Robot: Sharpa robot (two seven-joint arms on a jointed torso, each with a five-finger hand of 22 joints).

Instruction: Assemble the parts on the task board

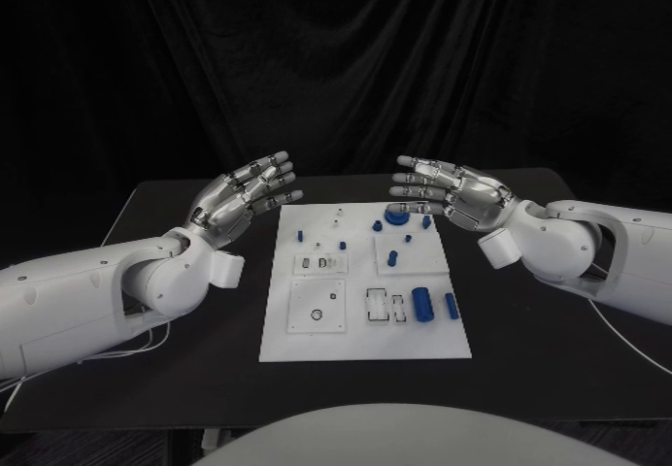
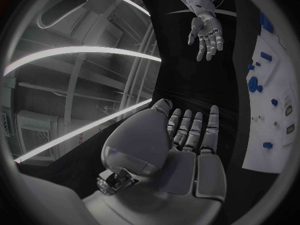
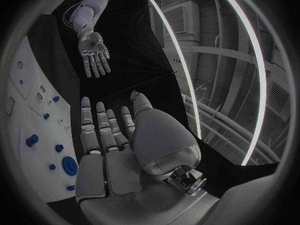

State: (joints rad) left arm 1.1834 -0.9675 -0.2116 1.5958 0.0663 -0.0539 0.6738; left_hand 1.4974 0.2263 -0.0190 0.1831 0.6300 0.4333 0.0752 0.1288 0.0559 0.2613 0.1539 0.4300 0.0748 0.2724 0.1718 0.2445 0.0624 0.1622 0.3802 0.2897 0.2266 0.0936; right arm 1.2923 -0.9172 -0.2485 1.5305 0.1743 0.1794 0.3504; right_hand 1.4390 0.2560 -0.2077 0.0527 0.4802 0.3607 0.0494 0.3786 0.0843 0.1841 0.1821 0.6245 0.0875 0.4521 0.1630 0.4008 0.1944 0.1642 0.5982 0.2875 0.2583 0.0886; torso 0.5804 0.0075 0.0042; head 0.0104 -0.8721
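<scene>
Left hand (image 1: pixel 246 194) raised over the far left edge of the task board (image 1: pixel 367 335), fingers spread, holding nothing. Right hand (image 1: pixel 455 193) mirrors it at the far right side, fingers apart, also empty, palms facing each other. Board lies flat mid table (image 1: pixel 546 349). Blue parts (image 1: pixel 421 303) sit on the board's right half, several near the far edge, some beside rectangular slots near the front.

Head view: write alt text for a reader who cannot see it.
Two white robot arms hold the open left hand and right hand above the far end of a white task board on a black table, holding nothing. Small blue parts lie scattered on the board.
</scene>
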